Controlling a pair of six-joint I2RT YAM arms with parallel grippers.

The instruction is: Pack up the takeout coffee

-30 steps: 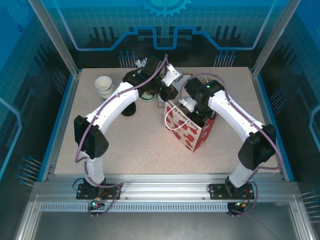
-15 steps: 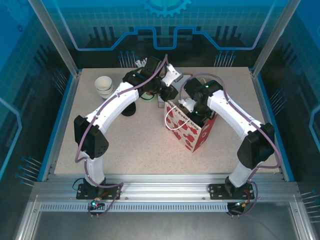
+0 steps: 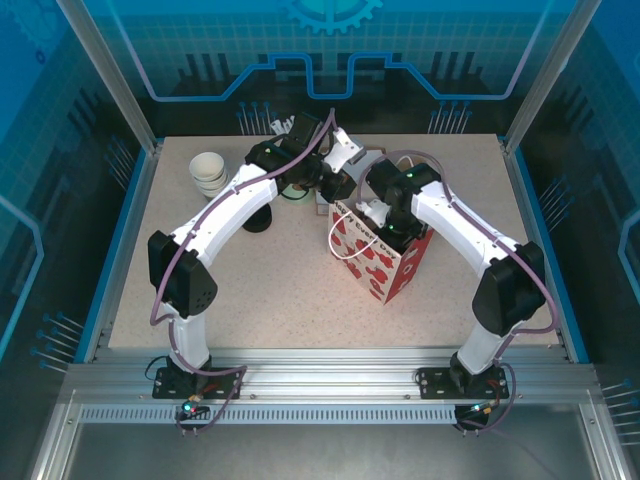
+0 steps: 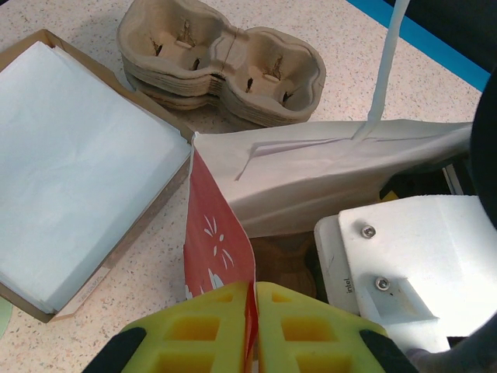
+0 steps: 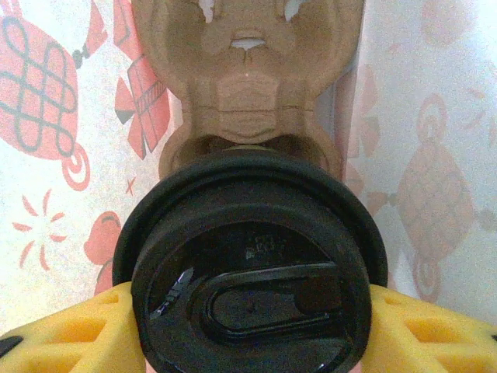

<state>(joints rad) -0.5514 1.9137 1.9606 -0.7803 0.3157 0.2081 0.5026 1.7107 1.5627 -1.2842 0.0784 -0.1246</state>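
Pinching the bag (image 4: 220,233) wall in the left gripper (image 4: 255,315), jaws pressed together, to hold the mouth open; clasping the lidded coffee (image 5: 248,256) in the right gripper (image 5: 248,330), jaws spread round it, inside the bag, apparently above a cardboard carrier (image 5: 247,93).

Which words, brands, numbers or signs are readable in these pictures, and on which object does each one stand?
"intel": small grey print on the white housing that has two screws, in the left wrist view.
Paper bag: black lettering near its top edge, seemingly beginning "Ever"; the rest is too small to read.
Takeout coffee: a small raised mark on its lid, too blurred to read.
No numbers are readable.
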